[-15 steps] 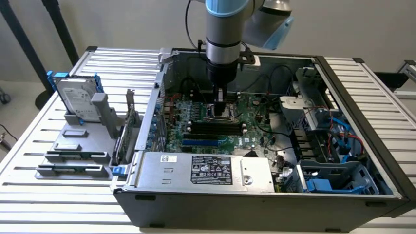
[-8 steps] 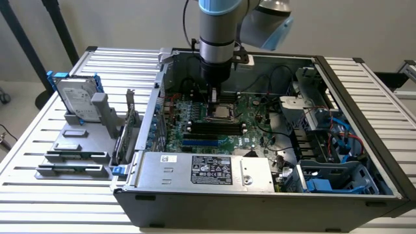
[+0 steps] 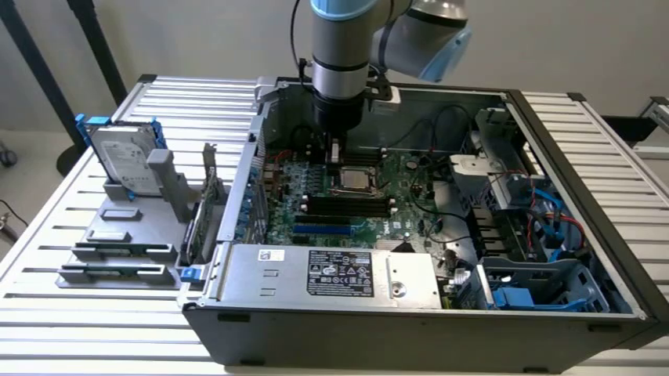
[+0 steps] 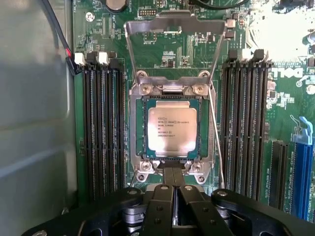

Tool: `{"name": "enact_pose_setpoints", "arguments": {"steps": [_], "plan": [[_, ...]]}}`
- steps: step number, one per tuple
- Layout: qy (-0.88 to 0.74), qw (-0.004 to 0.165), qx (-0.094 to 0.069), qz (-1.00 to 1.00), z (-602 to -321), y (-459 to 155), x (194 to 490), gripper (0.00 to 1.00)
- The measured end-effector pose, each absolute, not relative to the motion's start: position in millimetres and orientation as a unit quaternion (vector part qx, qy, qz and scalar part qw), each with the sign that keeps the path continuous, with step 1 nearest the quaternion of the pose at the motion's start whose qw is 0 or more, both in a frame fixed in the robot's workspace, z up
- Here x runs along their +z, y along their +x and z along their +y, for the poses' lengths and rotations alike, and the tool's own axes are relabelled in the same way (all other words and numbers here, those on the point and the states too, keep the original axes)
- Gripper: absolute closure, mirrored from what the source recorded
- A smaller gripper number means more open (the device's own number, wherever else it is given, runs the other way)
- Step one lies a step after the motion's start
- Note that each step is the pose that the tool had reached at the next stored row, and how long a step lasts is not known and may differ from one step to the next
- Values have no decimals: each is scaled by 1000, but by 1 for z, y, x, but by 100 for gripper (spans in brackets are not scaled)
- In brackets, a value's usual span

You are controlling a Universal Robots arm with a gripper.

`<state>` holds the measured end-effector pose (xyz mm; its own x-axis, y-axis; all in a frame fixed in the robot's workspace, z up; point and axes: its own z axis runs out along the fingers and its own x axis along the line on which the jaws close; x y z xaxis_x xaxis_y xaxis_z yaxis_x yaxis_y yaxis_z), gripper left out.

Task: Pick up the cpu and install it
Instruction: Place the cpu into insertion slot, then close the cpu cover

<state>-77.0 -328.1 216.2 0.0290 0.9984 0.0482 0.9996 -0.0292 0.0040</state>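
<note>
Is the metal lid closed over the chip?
No, the lid is flipped up and the chip lies bare.

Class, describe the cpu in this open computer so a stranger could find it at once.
Start at the open computer case and find the green circuit board inside. Near the board's middle sits a metal-framed socket, flanked by rows of long dark memory slots. The cpu is the small flat silver square with printed text lying inside it.

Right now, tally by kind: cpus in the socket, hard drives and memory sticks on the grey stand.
cpu: 1
hard drive: 1
memory sticks: 2
Total: 4
</note>
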Motion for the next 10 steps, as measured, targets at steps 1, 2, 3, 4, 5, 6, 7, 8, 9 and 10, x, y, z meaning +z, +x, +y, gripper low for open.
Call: {"name": "enact_pose_setpoints", "arguments": {"steps": [1,2,3,4,5,6,7,8,9,10], "plan": [[-717,15,-19,-697,-328,-77,216,89],[-717,15,-19,-697,-328,-77,216,89],[-717,15,-19,-697,-328,-77,216,89],[-717,15,-19,-697,-328,-77,216,89],[-717,15,-19,-697,-328,-77,216,89],[-717,15,-19,-697,-328,-77,216,89],[-717,15,-19,-697,-328,-77,216,89],[-717,15,-19,-697,-328,-77,216,89],[-717,15,-19,-697,-328,-77,216,89],[-717,15,-19,-697,-328,-77,216,89]]}}
